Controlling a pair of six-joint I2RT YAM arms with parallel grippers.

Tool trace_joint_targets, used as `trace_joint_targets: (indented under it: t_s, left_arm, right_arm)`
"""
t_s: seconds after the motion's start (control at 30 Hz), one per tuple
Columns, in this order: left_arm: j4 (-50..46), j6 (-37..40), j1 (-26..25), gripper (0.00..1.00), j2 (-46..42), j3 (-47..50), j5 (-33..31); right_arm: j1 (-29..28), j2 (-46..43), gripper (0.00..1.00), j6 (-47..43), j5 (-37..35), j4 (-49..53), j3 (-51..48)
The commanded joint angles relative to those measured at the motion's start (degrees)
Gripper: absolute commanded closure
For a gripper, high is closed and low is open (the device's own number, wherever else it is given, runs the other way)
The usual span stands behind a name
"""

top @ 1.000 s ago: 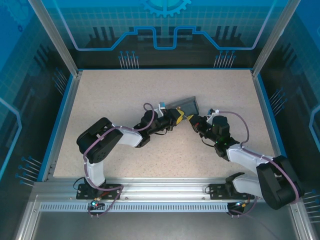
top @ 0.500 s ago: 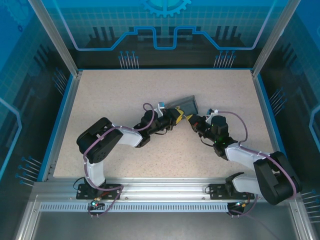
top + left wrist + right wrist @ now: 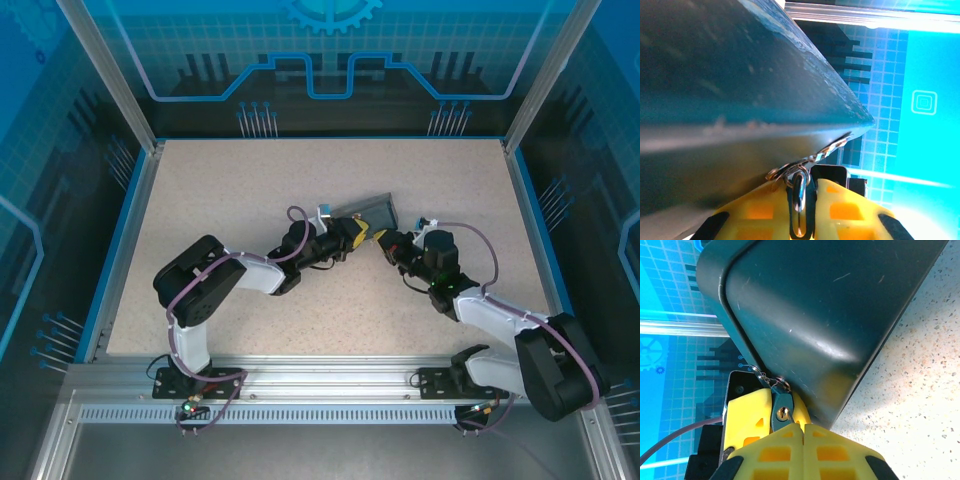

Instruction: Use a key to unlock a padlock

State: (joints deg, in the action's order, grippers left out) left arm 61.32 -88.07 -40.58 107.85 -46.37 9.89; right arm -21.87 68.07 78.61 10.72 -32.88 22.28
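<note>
Your right arm's rear links have shifted slightly; both pincers stay at the box (image 3: 815, 305). Left pincer (image 3: 352, 232) grips the padlock (image 3: 781, 407) at the box's edge. Right pincer (image 3: 802, 430), closed, meets its keyhole; whether it holds the key, you cannot tell. Unlocking remains.

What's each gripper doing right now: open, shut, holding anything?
Left gripper: shut on the padlock.
Right gripper: shut, tips near the padlock's keyhole; whether it pinches anything cannot be told.
</note>
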Motion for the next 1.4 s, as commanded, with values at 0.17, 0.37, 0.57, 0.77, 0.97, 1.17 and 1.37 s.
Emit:
trace_joint_targets:
  t_s: [0.17, 0.37, 0.57, 0.77, 0.97, 1.17, 1.37]
  left_arm:
    - [2.85, 1.48, -3.17, 1.00, -0.12, -1.76, 7.52]
    - [3.10, 1.52, -3.25, 1.00, 0.21, -1.27, 7.34]
    - [3.37, 1.35, -3.35, 1.00, 0.08, -1.17, 7.51]
    - [3.51, 0.24, -3.36, 1.00, -0.09, -1.96, 8.24]
    - [1.64, 0.57, -3.36, 1.00, -0.67, -2.54, 9.39]
    - [0.91, 1.35, -3.32, 1.00, -0.77, -1.69, 9.62]
    - [0.85, 1.61, -3.30, 1.00, -0.95, -1.09, 9.62]
  right_arm:
    - [-1.34, -1.14, 1.00, -0.27, 2.33, -1.18, 3.11]
    - [-0.81, -2.15, 1.00, -0.73, 2.58, 0.22, 3.64]
    - [-0.37, -1.82, 1.00, -1.09, 3.11, 0.56, 3.45]
    - [-0.30, -0.75, 1.00, -4.39, 3.17, 2.77, 3.46]
    - [2.59, -0.90, 1.00, -6.43, 5.42, 4.98, 3.86]
    - [4.88, -1.75, 1.00, -6.10, 8.21, 7.21, 6.00]
    - [5.08, -1.56, 1.00, -4.52, 8.79, 6.47, 6.50]
